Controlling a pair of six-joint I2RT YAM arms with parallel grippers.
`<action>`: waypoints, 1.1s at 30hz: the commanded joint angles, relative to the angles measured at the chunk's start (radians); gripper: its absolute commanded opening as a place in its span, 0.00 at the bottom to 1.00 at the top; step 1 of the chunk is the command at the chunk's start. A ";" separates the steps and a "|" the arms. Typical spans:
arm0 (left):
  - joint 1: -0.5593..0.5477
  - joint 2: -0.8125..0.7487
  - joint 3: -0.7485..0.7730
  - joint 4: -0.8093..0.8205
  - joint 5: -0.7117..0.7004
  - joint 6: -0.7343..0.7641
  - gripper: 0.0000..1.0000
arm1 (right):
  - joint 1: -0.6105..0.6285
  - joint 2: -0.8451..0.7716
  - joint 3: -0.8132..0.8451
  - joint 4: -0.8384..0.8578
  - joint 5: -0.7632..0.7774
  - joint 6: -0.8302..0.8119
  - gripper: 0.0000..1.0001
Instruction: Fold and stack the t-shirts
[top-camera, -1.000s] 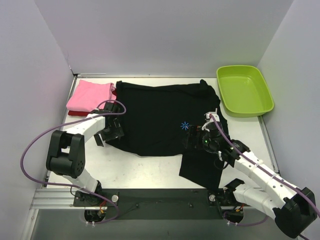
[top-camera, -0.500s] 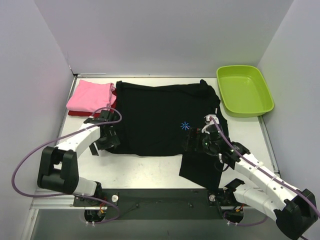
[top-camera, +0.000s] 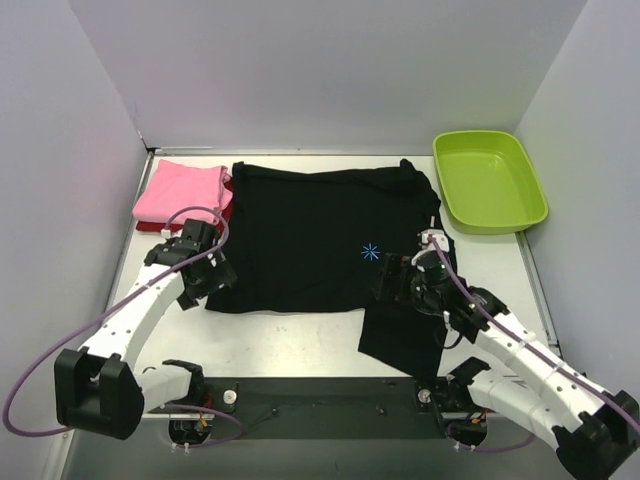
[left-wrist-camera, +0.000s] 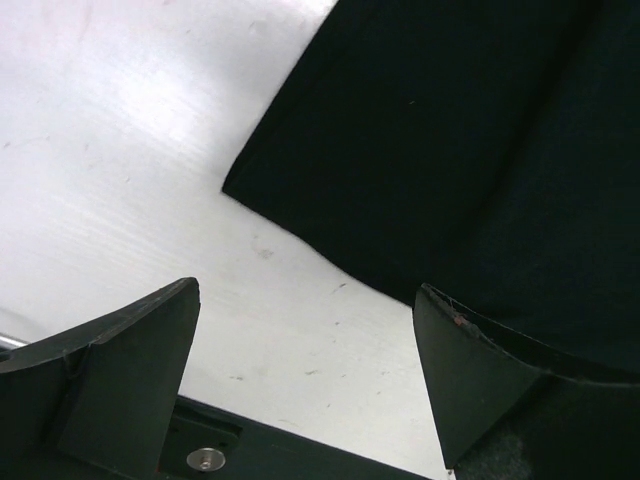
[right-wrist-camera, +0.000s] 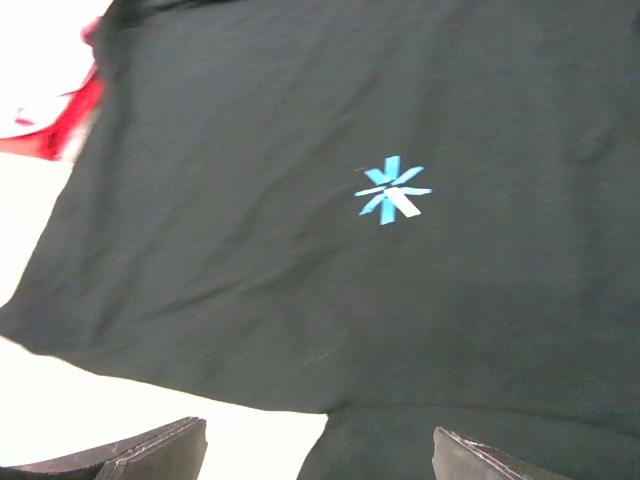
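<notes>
The large black t-shirt (top-camera: 320, 235) lies spread flat in the middle of the table, its blue starburst mark (top-camera: 370, 252) facing up and one sleeve (top-camera: 405, 340) reaching toward the near edge. The folded pink t-shirt (top-camera: 180, 190) lies on the dark red t-shirt (top-camera: 150, 228) at the far left. My left gripper (top-camera: 205, 280) is open and empty at the black shirt's near left corner (left-wrist-camera: 235, 185). My right gripper (top-camera: 400, 285) is open and empty over the shirt just near the starburst (right-wrist-camera: 392, 190). The shirt's near hem and sleeve junction (right-wrist-camera: 325, 415) lies between its fingers.
A lime-green plastic tub (top-camera: 488, 180) stands empty at the far right. White walls close the left, back and right sides. A dark rail (top-camera: 320, 400) runs along the table's near edge, also in the left wrist view (left-wrist-camera: 200, 440).
My left arm has swung out to the left and toward the near edge, its gripper sliding off the shirt's left edge to the near left corner. My right gripper has shifted slightly.
</notes>
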 joint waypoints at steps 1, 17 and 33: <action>-0.026 0.126 0.089 0.140 0.038 0.024 0.97 | -0.030 0.129 0.105 -0.081 0.150 0.031 0.96; -0.052 0.415 0.090 0.411 0.093 0.059 0.97 | -0.160 0.275 0.050 -0.052 0.045 0.087 0.99; -0.049 0.247 -0.127 0.329 0.021 -0.077 0.98 | -0.173 0.302 -0.037 -0.175 0.028 0.225 0.99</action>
